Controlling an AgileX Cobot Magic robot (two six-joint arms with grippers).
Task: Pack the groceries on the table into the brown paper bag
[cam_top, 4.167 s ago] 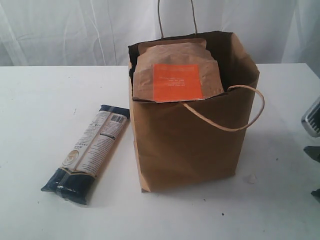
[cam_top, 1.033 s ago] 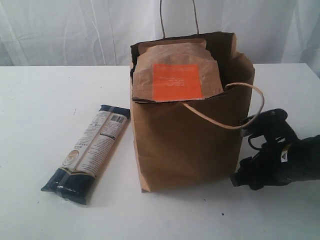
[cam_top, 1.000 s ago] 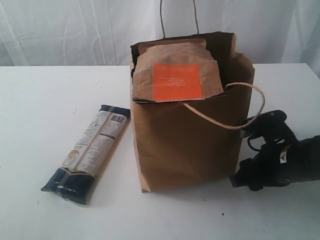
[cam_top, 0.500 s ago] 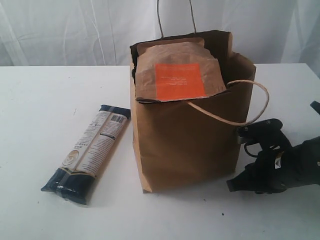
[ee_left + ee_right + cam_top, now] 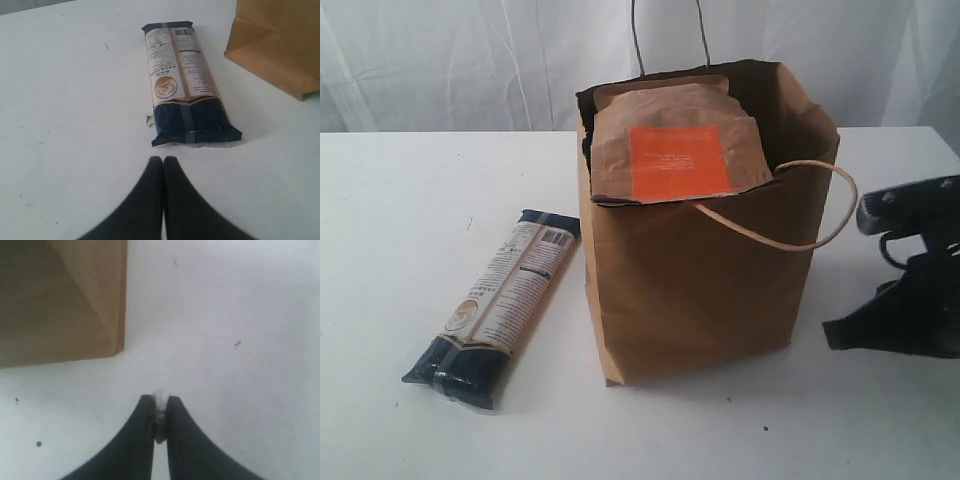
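Moved since a second ago: right gripper [image 5: 840, 333], then up against the brown paper bag [image 5: 700, 290] at its right wall, now drawn clear of it toward the table's right edge. The bag's front twine loop [image 5: 820, 215] hangs a little further out.

Exterior view
- Brown paper bag: upright, mouth open.
- Brown orange-labelled pouch [image 5: 675, 140]: inside the bag, top half standing above the front rim.
- Long pasta packet [image 5: 500, 305]: flat on the white table [image 5: 410, 200], left of the bag, far end just beside the bag's left wall, near end angled away from it.
- Other groceries: not seen; if in the bag, they are hidden.

Left wrist view
- Pasta packet [image 5: 182, 85]: judged light, with slick film that may slide and brittle contents that would snap if bent or squeezed at one end. Best taken across its narrow width near the middle, then stood on end beside the pouch.
- Left gripper [image 5: 163, 162]: fingers pressed together, holding nothing, tip just short of the packet's dark end and apart from it. It must spread before any grasp.

Right wrist view
- Right gripper [image 5: 160, 407]: fingers nearly together, pinching a small white scrap [image 5: 159, 396] at the tips, over bare table near the bag's bottom corner.
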